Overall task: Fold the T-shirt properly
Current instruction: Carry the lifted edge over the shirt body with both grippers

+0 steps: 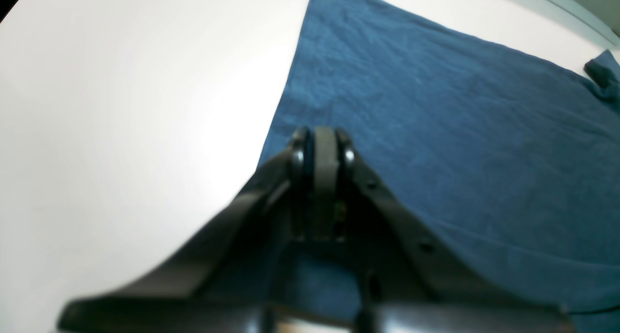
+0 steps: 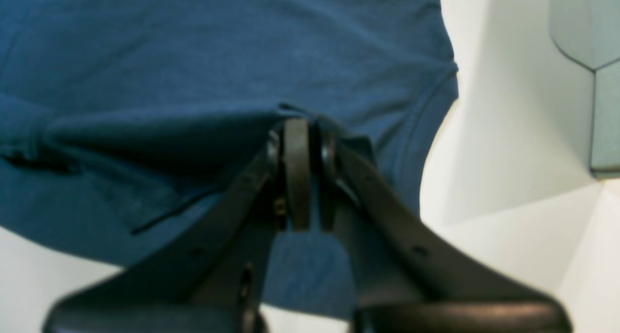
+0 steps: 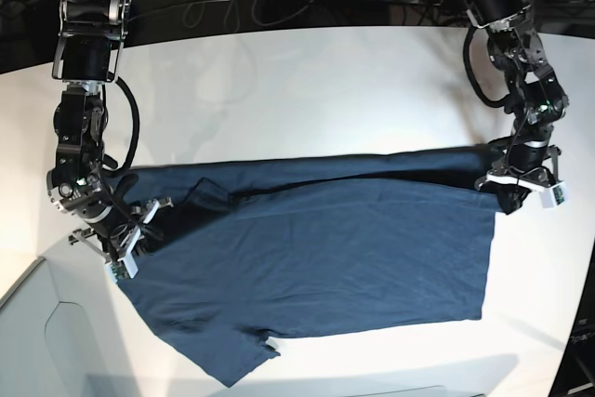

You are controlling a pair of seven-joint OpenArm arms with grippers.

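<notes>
T-shirt, position: dark navy T-shirt (image 3: 353, 258) spread across the white table (image 3: 307, 109), below and between the two arms.
Left end effector: the left end effector (image 3: 507, 194) is narrow, pinching cloth at the T-shirt's plain end.
Right end effector: the right end effector (image 3: 130, 262) is narrow too, pinching cloth at the T-shirt's opposite end, near the sleeves.
Upper layer: edge drawn between the two grips, overlapping the T-shirt's body; a strip of lower layer shows on the T-shirt's robot side.
Sleeves: one flap (image 3: 209, 194) bunched within the T-shirt's outline, beside the right grip; another sleeve (image 3: 223, 355) sticks out past the T-shirt's side away from the robot.
Handling, judged: light, limp, not fragile; thin cotton that should drape easily – but sag and crease mid-span if the grips draw together.
Hold points, judged: both ends of the same edge, pinched close to the corners, keeping mild even tension.
Step, judged: lengthwise fold under way; the edge wants laying down square.
Risk, judged: bunched flap trapped under the fold – a lump results.
</notes>
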